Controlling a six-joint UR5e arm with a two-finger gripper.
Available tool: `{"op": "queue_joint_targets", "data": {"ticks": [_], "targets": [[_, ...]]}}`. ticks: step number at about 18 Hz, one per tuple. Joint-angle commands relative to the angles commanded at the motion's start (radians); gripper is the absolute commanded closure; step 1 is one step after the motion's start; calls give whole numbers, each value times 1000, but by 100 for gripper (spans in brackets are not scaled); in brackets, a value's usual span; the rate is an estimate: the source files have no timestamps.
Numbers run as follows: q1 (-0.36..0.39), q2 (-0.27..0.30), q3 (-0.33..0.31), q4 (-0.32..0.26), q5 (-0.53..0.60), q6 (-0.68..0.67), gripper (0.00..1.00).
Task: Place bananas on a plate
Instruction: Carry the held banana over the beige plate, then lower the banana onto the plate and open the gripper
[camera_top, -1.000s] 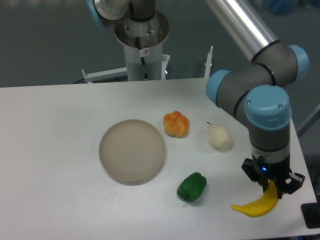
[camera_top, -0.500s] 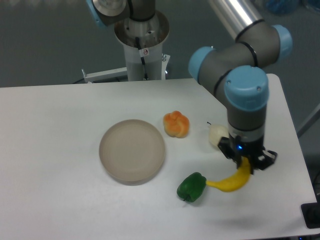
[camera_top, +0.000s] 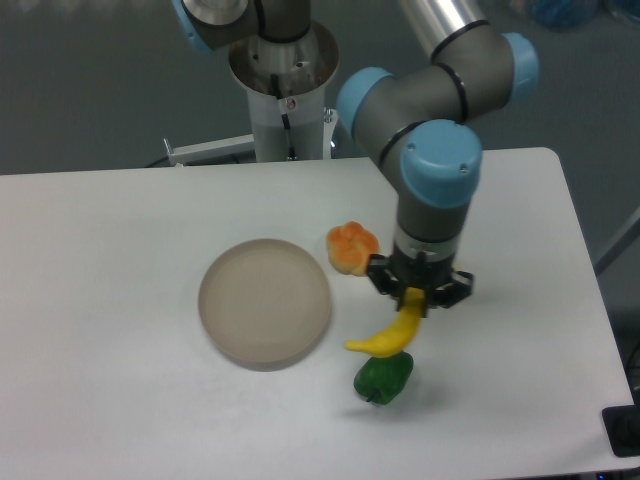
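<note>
A bright yellow curved banana hangs in the air, held at its upper end by my gripper, which is shut on it. The banana's free tip points left and down, just above a green pepper. The plate, a round beige-grey dish with nothing on it, lies on the white table to the left of the banana, a short gap away from its tip.
An orange lobed bread roll sits right of the plate's far edge, just left of the gripper. A green pepper lies under the banana. The arm's base column stands at the back. The table's right edge runs well away from the gripper.
The arm has carried the banana leftward, from the table's front right corner to a spot over the green pepper near the plate. The pale round fruit is now hidden behind the arm.
</note>
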Motion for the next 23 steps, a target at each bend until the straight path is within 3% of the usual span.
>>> {"op": "queue_joint_targets", "data": {"ticks": [2,8,13,23], "targets": [[-41,0,-26,49,0,-64,67],[-109,2,-123,98,11,-105,67],[-137,34,-252,239,6,-69,67],[-147,29,-322,250,15,26,67]]}}
